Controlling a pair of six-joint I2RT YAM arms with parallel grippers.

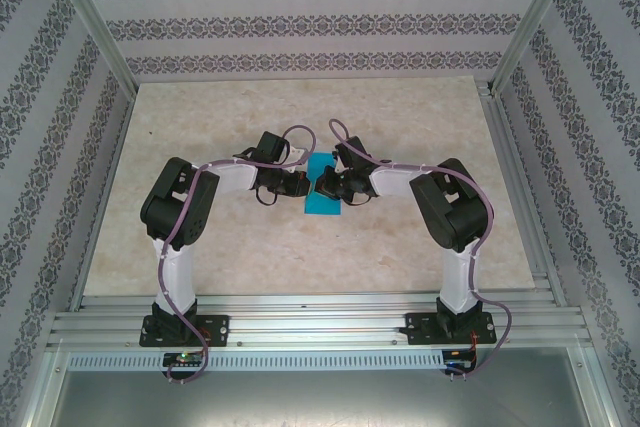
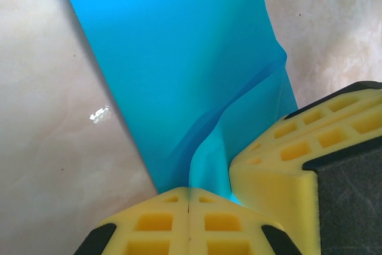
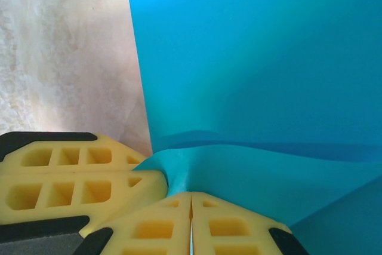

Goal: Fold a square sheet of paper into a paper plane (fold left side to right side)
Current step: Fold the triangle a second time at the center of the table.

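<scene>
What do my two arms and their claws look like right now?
The left arm and right arm have white links, black joint housings and black bases, with a mauve cable looping along each. The left claw and right claw have yellow fingers moulded with rectangular pockets and black backing.

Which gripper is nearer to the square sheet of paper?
Neither left nor right: both touch it. The left gripper is shut on a raised fold of the square sheet of paper, and the right gripper pinches the sheet close beside it.

cyan paper sheet [image 1: 320, 199] lies on table, edge buckled upward.
</scene>
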